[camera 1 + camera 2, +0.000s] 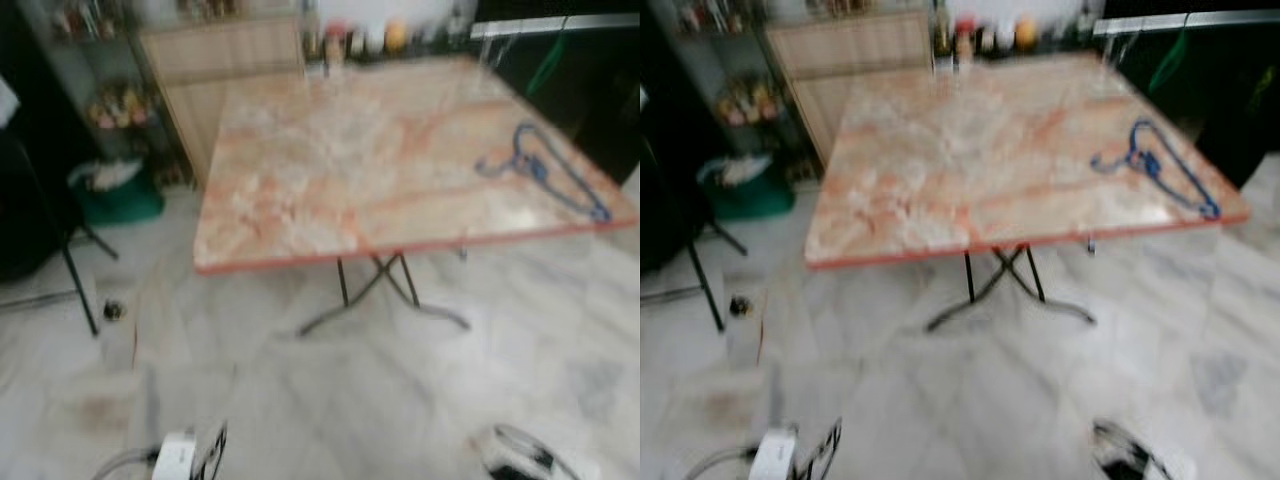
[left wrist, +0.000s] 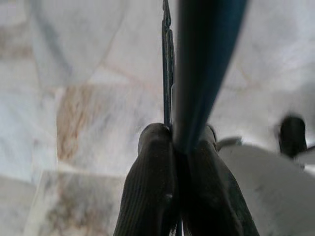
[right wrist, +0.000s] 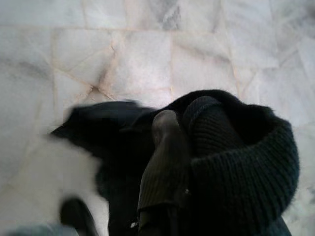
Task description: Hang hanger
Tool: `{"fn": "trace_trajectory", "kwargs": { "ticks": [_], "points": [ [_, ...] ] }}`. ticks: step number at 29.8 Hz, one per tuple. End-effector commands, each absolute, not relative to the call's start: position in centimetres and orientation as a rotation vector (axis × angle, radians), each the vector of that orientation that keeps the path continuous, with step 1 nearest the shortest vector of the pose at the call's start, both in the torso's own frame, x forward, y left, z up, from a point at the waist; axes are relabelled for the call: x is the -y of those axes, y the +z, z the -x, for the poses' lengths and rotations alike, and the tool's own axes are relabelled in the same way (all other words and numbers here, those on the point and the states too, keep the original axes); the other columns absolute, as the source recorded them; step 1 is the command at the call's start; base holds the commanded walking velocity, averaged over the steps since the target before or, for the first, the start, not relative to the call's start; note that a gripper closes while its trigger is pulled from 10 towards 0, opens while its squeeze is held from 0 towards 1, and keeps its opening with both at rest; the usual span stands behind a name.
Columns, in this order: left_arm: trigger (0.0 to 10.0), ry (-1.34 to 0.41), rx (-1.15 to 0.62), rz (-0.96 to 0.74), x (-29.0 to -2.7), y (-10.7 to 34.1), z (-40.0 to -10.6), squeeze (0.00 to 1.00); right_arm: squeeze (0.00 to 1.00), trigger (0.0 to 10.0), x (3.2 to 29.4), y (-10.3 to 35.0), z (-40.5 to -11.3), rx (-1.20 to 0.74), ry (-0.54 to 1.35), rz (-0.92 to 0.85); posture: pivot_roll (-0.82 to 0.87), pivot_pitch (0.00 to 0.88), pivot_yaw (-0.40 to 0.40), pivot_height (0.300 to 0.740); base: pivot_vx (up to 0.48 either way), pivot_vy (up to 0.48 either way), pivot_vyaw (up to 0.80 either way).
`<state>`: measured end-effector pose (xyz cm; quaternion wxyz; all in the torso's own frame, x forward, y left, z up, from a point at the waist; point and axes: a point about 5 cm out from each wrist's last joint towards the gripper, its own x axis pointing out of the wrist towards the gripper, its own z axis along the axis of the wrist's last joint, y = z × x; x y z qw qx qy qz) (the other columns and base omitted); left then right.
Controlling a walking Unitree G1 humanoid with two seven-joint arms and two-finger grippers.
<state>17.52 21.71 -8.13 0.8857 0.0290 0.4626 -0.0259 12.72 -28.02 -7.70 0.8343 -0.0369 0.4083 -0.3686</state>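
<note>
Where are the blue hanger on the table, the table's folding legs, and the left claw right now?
blue hanger (image 1: pixel 545 172): left eye view, on its crossbar near the table's right edge.
table legs (image 1: pixel 378 285): left eye view, on the crossed metal struts.
left claw (image 2: pixel 183 162): left wrist view, between its fingertips, shut on a dark blue bar.

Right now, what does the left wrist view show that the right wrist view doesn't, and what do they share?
Left wrist view: the left gripper pinched shut on a dark blue hanger, whose bar runs up past the fingers, with a thin wire part beside it.

Right wrist view: the right gripper buried in a black knitted garment with a ribbed edge; whether its fingers are open or shut cannot be made out.

Both: the pale marble floor beneath, with no table in sight.
</note>
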Motion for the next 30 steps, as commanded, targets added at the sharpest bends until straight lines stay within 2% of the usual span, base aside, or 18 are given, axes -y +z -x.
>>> {"fn": "trace_trajectory", "kwargs": {
  "ticks": [1, 14, 25, 29, 30],
  "points": [
    [10.0, -0.058, -0.969, -0.055, -21.4, -8.3, -17.3, 0.00, 0.00, 10.0, 28.4, -7.6, -12.7, -0.855, -0.783, 0.078, 0.01, 0.000, 0.064, 0.740, 0.300, 0.000, 0.00],
    [10.0, -0.060, -0.970, -0.054, -21.4, -8.3, -17.4, 0.00, 0.00, 10.0, 28.1, -7.7, -12.8, -0.856, -0.760, 0.065, 0.01, 0.000, 0.063, 0.740, 0.299, 0.000, 0.00],
    [10.0, -0.068, -0.975, -0.055, -21.4, -8.3, -17.4, 0.00, 0.00, 10.0, 27.8, -7.6, -13.4, -0.840, -0.732, 0.061, 0.01, 0.000, 0.063, 0.740, 0.000, 0.000, 0.00],
    [10.0, -0.069, -0.977, -0.056, -21.4, -8.3, -17.3, 0.00, 0.00, 10.0, 27.9, -7.0, -14.7, -0.785, -0.702, 0.073, 0.00, 0.000, 0.061, 0.740, 0.000, 0.000, 0.00],
    [10.0, -0.070, -0.977, -0.056, -21.4, -8.3, -17.3, 0.00, 0.00, 10.0, 28.0, -6.3, -15.8, -0.732, -0.683, 0.082, 0.00, 0.000, 0.061, 0.740, 0.000, 0.000, 0.00]
  ]
}}
